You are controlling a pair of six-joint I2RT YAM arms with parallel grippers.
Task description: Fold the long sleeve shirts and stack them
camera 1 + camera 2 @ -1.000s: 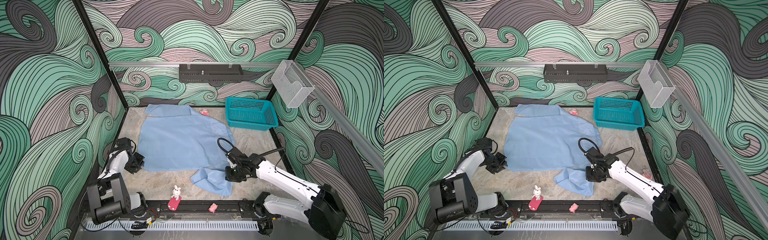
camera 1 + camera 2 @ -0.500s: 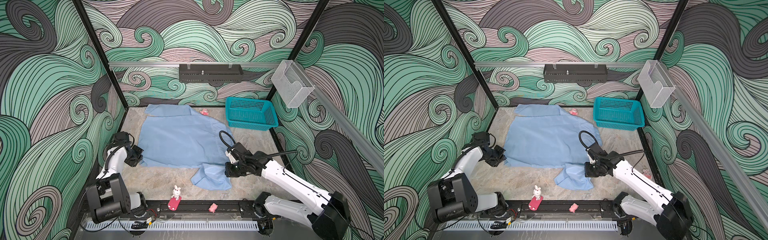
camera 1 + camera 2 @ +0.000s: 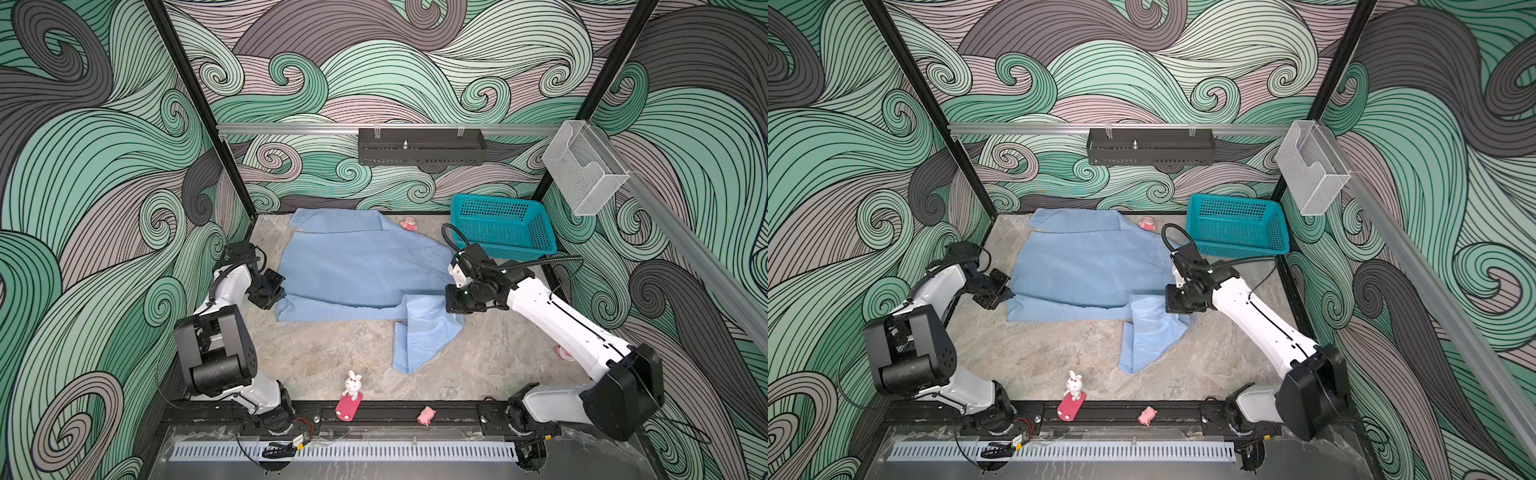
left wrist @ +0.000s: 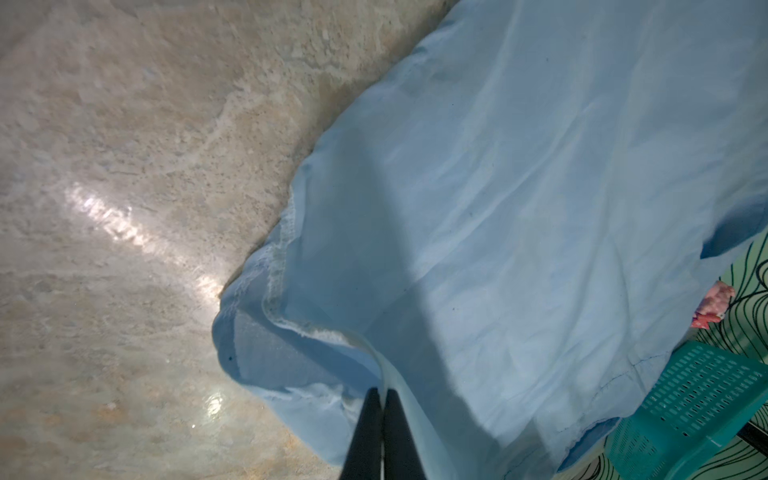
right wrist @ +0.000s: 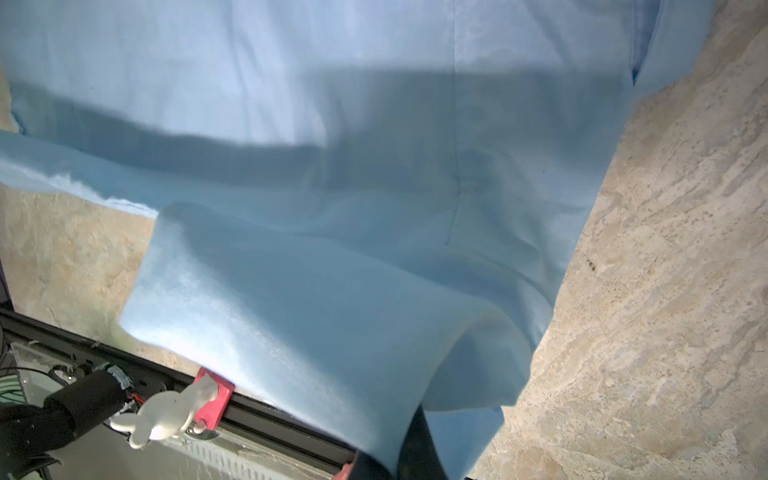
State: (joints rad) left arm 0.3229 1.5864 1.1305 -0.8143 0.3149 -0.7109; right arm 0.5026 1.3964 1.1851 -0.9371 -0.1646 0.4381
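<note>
A: What had just changed with the light blue shirt (image 3: 353, 266)?

B: A second before, its near edge (image 3: 332, 311) lay flat and closer to 6 o'clock. Now both near corners were pinched and raised a little, and the edge had been drawn back toward 12 o'clock, folding over the body.

A: Which ends held it?

B: The left end effector (image 3: 277, 291) had come in from bare stone to the corner at 9 o'clock. In the left wrist view its 2 fingers (image 4: 365, 436) were pressed together, with the edge fold rising into them. The right end effector (image 3: 453, 305) was clamped on the corner at 3 o'clock, and cloth draped over its finger in the right wrist view.

A: What did that mean for the task?

B: I judged that the near-to-far fold was just starting, with most of it left to do.

A: How was the shirt lying?

B: In the far half of the surface (image 3: 324, 353), with its long axis running 9 to 3 o'clock. The collar (image 3: 332, 218) pointed to 3. 1 sleeve (image 3: 422, 336) trailed loose toward 5 o'clock and had been dragged along with the edge.

A: Anything nearby?

B: A teal basket (image 3: 505, 249) sat at 2 o'clock, just beside the right shoulder.
</note>
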